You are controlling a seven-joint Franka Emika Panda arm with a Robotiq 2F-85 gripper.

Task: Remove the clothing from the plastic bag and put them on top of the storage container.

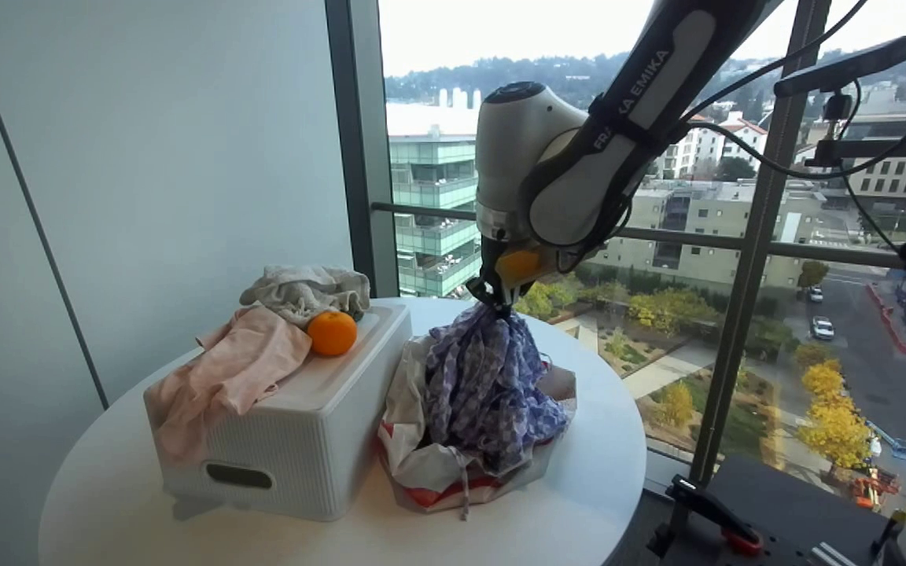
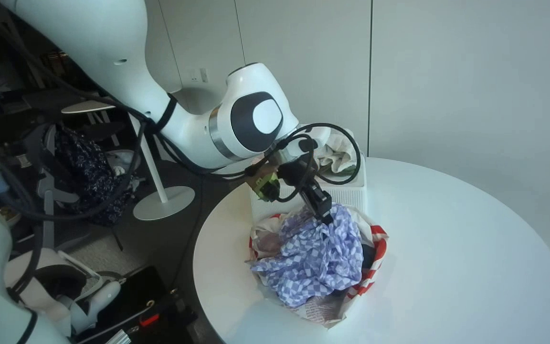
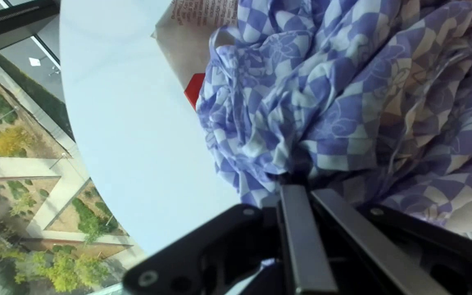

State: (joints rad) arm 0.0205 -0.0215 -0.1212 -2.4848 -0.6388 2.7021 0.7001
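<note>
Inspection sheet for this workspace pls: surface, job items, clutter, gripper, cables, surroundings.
Surface: round white table.
Job items: checked cloth bunched at its top, lower folds overlapping the bag; pink garment and pale cloth on the storage container.
Clutter: orange on the storage container.
Gripper: closed on the checked cloth.
Cables: black cable looped near the gripper.
Surroundings: wall and window frame behind the table.

You had a crumpled violet-and-white checked garment gathered to a peak at its top, its loose folds covering much of the mouth of the open white-and-red bag. Just beside the bag stood your white ribbed storage container, upright. On top lay a pale pink garment, draped over one edge, and a bunched cream garment.
</note>
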